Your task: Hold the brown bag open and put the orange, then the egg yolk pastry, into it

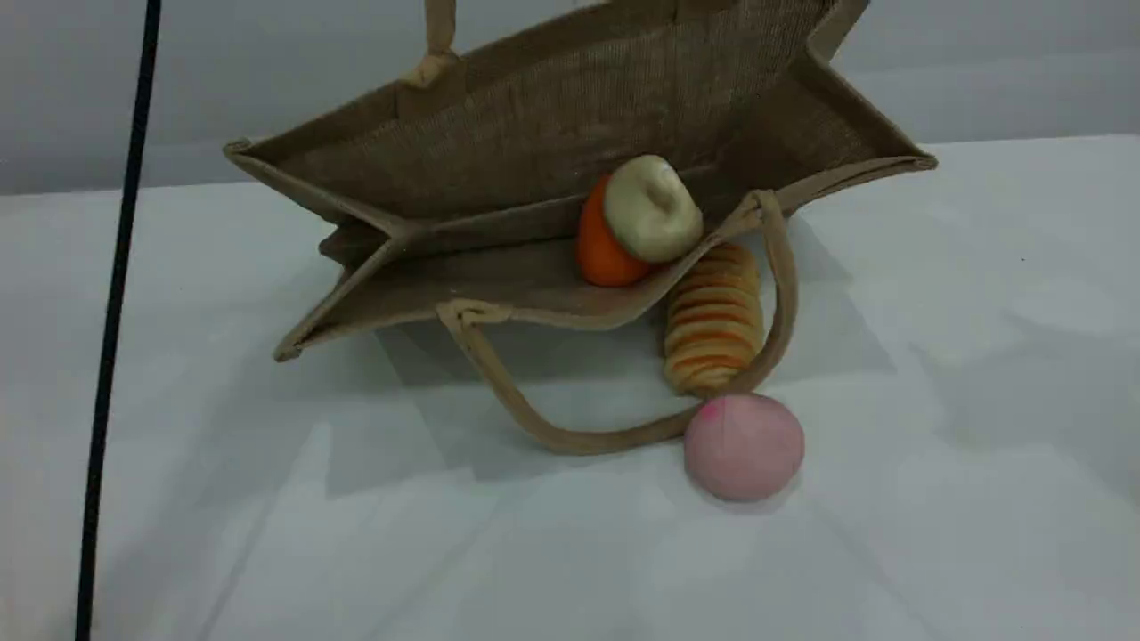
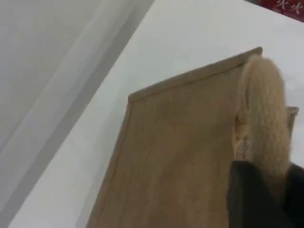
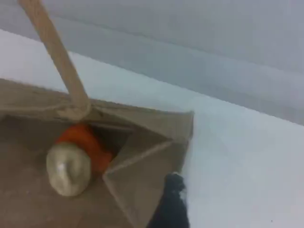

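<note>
The brown bag (image 1: 552,116) lies on its side with its mouth open toward the camera. Its upper handle (image 1: 438,36) runs taut out of the top of the scene view. In the left wrist view that handle (image 2: 263,118) passes into my left gripper (image 2: 266,199), which is shut on it above the bag's outer wall (image 2: 180,156). The orange (image 1: 598,249) rests inside the bag, and the egg yolk pastry (image 1: 652,209) leans on it. In the right wrist view, the dark fingertip (image 3: 172,199) of my right gripper hovers just beyond the bag's corner (image 3: 142,161). It holds nothing, with the pastry (image 3: 68,168) and orange (image 3: 83,137) to its left.
A striped bread roll (image 1: 712,320) lies in front of the bag's mouth, inside the loop of the lower handle (image 1: 552,427). A pink bun (image 1: 744,445) sits just in front of it. A black cable (image 1: 111,312) hangs down the left side. A grey wall stands behind the white table.
</note>
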